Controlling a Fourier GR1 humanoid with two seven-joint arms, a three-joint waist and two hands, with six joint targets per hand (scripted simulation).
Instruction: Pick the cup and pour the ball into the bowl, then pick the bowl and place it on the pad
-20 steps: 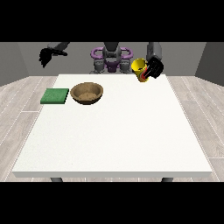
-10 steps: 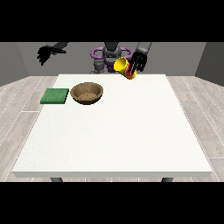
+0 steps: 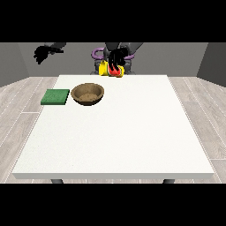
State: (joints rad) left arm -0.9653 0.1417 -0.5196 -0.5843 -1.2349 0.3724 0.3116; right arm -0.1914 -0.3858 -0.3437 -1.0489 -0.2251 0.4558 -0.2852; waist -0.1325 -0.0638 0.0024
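Observation:
A yellow cup [image 3: 106, 69] with a red part hangs in the air above the table's far edge, tipped on its side with its mouth to the view's left. The hand at the view's right [image 3: 117, 59] has its fingers curled round it. A brown wooden bowl [image 3: 88, 93] stands on the table at the far left, lower than the cup and left of it. A green pad [image 3: 55, 96] lies flat left of the bowl. The hand at the view's left [image 3: 43, 53] is raised in the air beyond the table's far-left corner, holding nothing. No ball shows.
The white table [image 3: 123, 132] spreads wide towards the camera. The robot's torso with purple rings [image 3: 96, 54] stands behind the far edge. Grey plank floor lies on both sides.
The hand at the view's right has carried the cup leftward along the far edge towards the bowl and tipped it further over. The other hand has stayed raised.

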